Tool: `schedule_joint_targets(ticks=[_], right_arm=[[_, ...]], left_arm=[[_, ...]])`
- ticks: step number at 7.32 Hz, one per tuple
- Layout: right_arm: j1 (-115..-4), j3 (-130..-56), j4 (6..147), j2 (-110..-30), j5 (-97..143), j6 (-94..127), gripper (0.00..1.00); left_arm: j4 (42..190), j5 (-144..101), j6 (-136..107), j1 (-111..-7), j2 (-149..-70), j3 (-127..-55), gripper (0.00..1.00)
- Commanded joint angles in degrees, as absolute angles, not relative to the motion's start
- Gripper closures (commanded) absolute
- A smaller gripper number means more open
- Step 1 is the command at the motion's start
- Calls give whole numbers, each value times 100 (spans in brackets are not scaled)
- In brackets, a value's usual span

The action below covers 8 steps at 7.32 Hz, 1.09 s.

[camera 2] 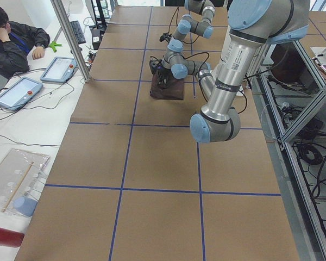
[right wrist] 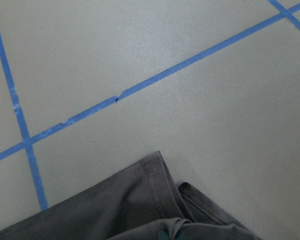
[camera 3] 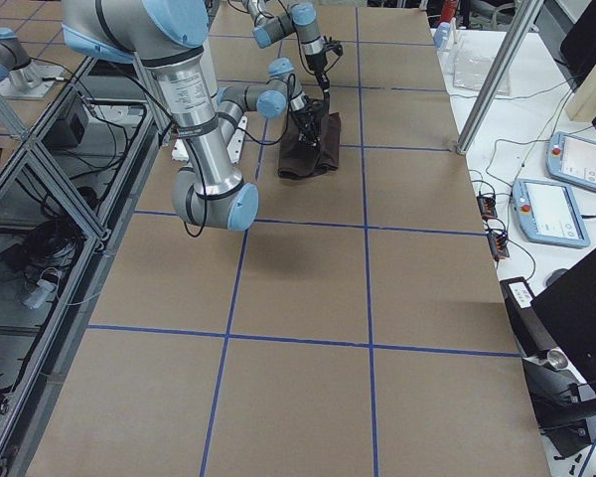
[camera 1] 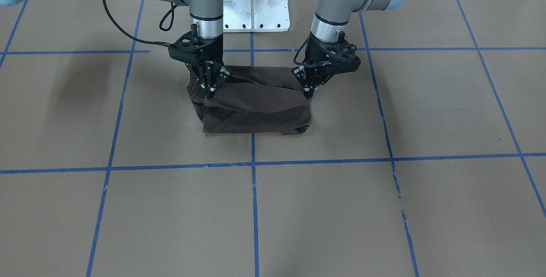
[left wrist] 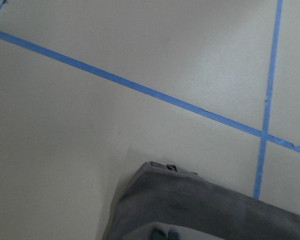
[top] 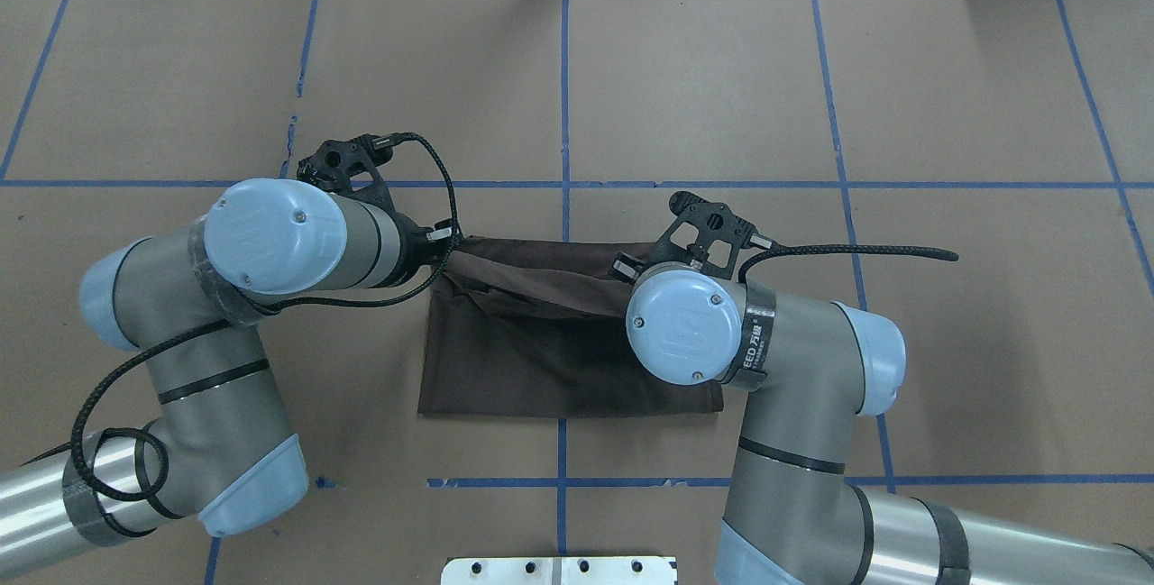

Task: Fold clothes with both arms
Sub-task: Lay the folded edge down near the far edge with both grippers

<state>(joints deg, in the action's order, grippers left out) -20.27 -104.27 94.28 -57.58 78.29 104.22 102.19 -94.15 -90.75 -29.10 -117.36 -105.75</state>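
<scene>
From the operators' side: broad open counter [camera 1: 384,208] at 6 o'clock, ample room to sweep. Next, at centre, the brown T-shirt [camera 1: 256,115], half-folded, upper layer raised. Soft, light, limp; expect sag between holds, so pinch at the edge corners. At 10 o'clock, right hand [camera 1: 210,93] clamped on cloth; at 2 o'clock, left hand [camera 1: 308,93] likewise. Farthest, white base [camera 1: 256,4], close behind.

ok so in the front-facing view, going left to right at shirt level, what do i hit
right hand → shirt → left hand. This view faces the robot, so its sides are swapped. Each hand pinches the shirt's lifted edge at one end.
</scene>
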Motion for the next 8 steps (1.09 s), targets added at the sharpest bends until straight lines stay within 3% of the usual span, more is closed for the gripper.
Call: schedule_joint_targets(ticks=[1, 6, 7, 8], right_arm=[[-2039, -9864, 8906, -5731, 7814, 10406, 100], [-2232, -9747, 8763, -5730, 7997, 10082, 100], [-2267, -9747, 8763, -5730, 8007, 10003, 57], [-2294, -9738, 8771, -5722, 8016, 9680, 1]], left_arm=[[10520, -9404, -9062, -2909, -11777, -10144, 100], [10661, -9422, -8780, -2918, -11830, -10002, 100], [10661, -9422, -8780, -2927, -11830, -10002, 84], [10652, -9439, -8571, -2927, -11830, -10002, 22]])
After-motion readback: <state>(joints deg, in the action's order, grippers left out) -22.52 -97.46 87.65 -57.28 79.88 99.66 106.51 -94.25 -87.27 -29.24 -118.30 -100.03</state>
